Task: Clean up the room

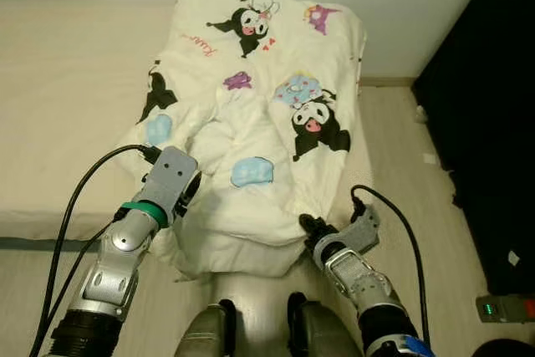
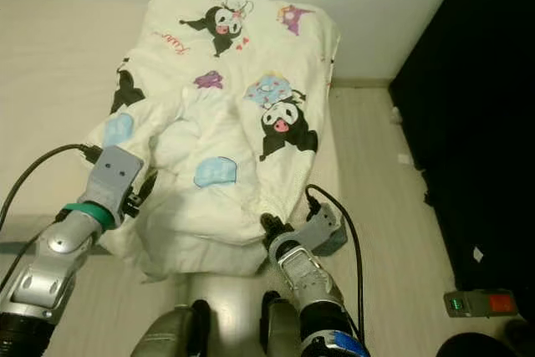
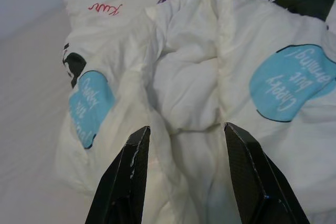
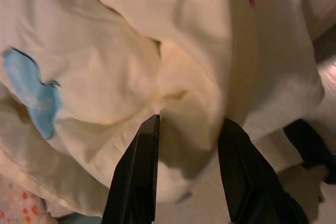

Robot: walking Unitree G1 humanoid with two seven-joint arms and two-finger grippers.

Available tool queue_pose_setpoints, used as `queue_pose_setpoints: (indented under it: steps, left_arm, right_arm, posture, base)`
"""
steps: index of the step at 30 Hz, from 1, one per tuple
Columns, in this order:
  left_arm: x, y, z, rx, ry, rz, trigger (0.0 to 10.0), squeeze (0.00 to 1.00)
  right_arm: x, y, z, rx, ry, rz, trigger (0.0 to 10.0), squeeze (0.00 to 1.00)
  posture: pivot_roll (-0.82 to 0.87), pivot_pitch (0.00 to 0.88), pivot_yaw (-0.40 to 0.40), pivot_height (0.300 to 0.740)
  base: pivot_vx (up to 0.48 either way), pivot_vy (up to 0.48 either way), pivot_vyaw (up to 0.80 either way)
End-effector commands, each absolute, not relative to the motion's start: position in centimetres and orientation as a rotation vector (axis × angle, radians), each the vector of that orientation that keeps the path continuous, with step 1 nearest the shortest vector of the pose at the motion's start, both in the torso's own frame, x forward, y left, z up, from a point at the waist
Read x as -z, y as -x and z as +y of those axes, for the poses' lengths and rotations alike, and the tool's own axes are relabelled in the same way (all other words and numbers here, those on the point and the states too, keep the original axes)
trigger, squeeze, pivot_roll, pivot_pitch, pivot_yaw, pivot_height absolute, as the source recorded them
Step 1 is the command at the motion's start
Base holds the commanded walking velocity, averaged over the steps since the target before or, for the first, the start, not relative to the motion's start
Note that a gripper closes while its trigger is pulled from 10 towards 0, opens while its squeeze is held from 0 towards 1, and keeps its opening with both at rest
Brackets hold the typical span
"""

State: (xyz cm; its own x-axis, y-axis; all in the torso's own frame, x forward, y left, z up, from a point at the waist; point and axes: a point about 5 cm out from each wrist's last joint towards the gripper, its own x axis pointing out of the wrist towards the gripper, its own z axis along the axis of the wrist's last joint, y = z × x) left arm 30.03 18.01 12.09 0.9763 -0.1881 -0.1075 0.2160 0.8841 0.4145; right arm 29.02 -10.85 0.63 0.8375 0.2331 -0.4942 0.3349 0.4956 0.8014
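A white duvet [image 1: 267, 123] printed with black cartoon figures and blue patches lies bunched on the low cream bed [image 1: 58, 106], and its near edge hangs down to the floor. My left gripper [image 1: 191, 191] hovers over the duvet's near left side. In the left wrist view its fingers [image 3: 131, 171] stand apart with a soft fold showing between them. My right gripper [image 1: 308, 225] is at the duvet's near right corner. Its fingers [image 4: 139, 171] are also apart, and a hanging fold sits in the gap.
Pale wooden floor [image 1: 401, 165] runs along the right of the bed. A tall black piece of furniture [image 1: 493, 123] stands at the far right. A small device with a green light [image 1: 501, 307] lies on the floor near it. My own legs [image 1: 251, 328] are at the bed's foot.
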Motion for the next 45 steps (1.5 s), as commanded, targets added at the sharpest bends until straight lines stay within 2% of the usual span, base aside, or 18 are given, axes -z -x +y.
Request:
queue_pose_setpoints:
  steps: [1, 8, 12, 16, 17, 19, 20, 31, 34, 37, 40, 42, 44, 45]
  left_arm:
    - [-11.9, -29.6, 18.3, 0.209, -0.452, 0.078, 10.0, 0.00]
    - [-12.0, -29.3, 18.5, 0.201, -0.456, 0.080, 10.0, 0.00]
    - [-12.1, -29.3, 18.3, 0.202, -0.453, 0.080, 10.0, 0.00]
    - [-12.1, -29.4, 18.2, 0.205, -0.452, 0.079, 10.0, 0.00]
    - [-12.1, -29.4, 18.1, 0.205, -0.451, 0.079, 10.0, 0.00]
    - [-12.1, -29.4, 18.1, 0.205, -0.451, 0.078, 10.0, 0.00]
    - [-12.1, -29.5, 18.0, 0.202, -0.450, 0.077, 10.0, 0.00]
    - [-12.0, -29.5, 17.9, 0.194, -0.443, 0.078, 10.0, 0.00]
    - [-12.0, -29.7, 17.6, 0.198, -0.438, 0.076, 10.0, 0.00]
    - [-12.0, -29.7, 17.5, 0.199, -0.437, 0.076, 10.0, 0.00]
    - [-12.0, -29.9, 17.5, 0.198, -0.435, 0.074, 10.0, 0.00]
    - [-12.0, -29.9, 17.5, 0.198, -0.435, 0.074, 10.0, 0.00]
    - [-11.9, -30.1, 17.4, 0.198, -0.434, 0.072, 10.0, 0.00]
    - [-11.9, -30.1, 17.4, 0.198, -0.434, 0.072, 10.0, 0.00]
  right_arm:
    - [-0.2, -28.6, -9.5, 0.046, -1.108, 0.637, 10.0, 0.00]
    - [-0.4, -29.1, -8.1, -0.022, -1.129, 0.712, 10.0, 0.00]
    - [0.8, -28.7, -8.8, 0.103, -1.080, 0.770, 10.0, 0.00]
    - [1.0, -28.7, -9.2, 0.124, -1.083, 0.778, 10.0, 0.00]
    - [1.2, -28.7, -9.4, 0.133, -1.075, 0.779, 1.2, 0.00]
    - [1.2, -28.7, -9.5, 0.137, -1.071, 0.778, 1.2, 0.00]
    - [1.3, -28.7, -9.8, 0.153, -1.058, 0.774, 0.0, 0.00]
    - [1.1, -29.2, -11.2, 0.190, -1.027, 0.724, 0.0, 0.00]
    - [1.4, -29.2, -13.5, 0.347, -1.003, 0.687, 0.0, 0.00]
    - [1.5, -29.1, -13.8, 0.373, -1.004, 0.683, 0.0, 0.00]
    - [2.4, -27.9, -16.3, 0.553, -0.963, 0.687, 0.0, 0.00]
    - [2.4, -27.9, -16.3, 0.553, -0.963, 0.687, 0.0, 0.00]
    - [3.4, -26.0, -19.3, 0.771, -0.896, 0.690, 0.0, 0.00]
    - [3.4, -26.0, -19.3, 0.771, -0.896, 0.690, 0.0, 0.00]
  posture:
    - [0.04, 0.233, 0.071, 0.740]
    - [0.05, 0.238, 0.075, 0.740]
    - [0.05, 0.242, 0.074, 0.740]
    - [0.05, 0.242, 0.075, 0.740]
    - [0.05, 0.241, 0.073, 0.740]
    - [0.05, 0.241, 0.073, 0.740]
    - [0.05, 0.241, 0.072, 0.740]
    - [0.04, 0.237, 0.066, 0.740]
    - [0.02, 0.232, 0.064, 0.740]
    - [0.02, 0.232, 0.064, 0.740]
    - [0.01, 0.230, 0.058, 0.740]
    - [0.01, 0.230, 0.058, 0.740]
    - [0.00, 0.228, 0.054, 0.740]
    - [0.00, 0.228, 0.054, 0.740]
  base:
    - [0.000, 0.000, 0.00]
    - [0.000, 0.000, 0.00]
    - [0.000, 0.000, 0.00]
    - [0.000, 0.000, 0.00]
    - [0.000, 0.000, 0.00]
    - [0.000, 0.000, 0.00]
    - [0.000, 0.000, 0.00]
    - [0.000, 0.000, 0.00]
    - [0.000, 0.000, 0.00]
    - [0.000, 0.000, 0.00]
    - [0.000, 0.000, 0.00]
    - [0.000, 0.000, 0.00]
    - [0.000, 0.000, 0.00]
    - [0.000, 0.000, 0.00]
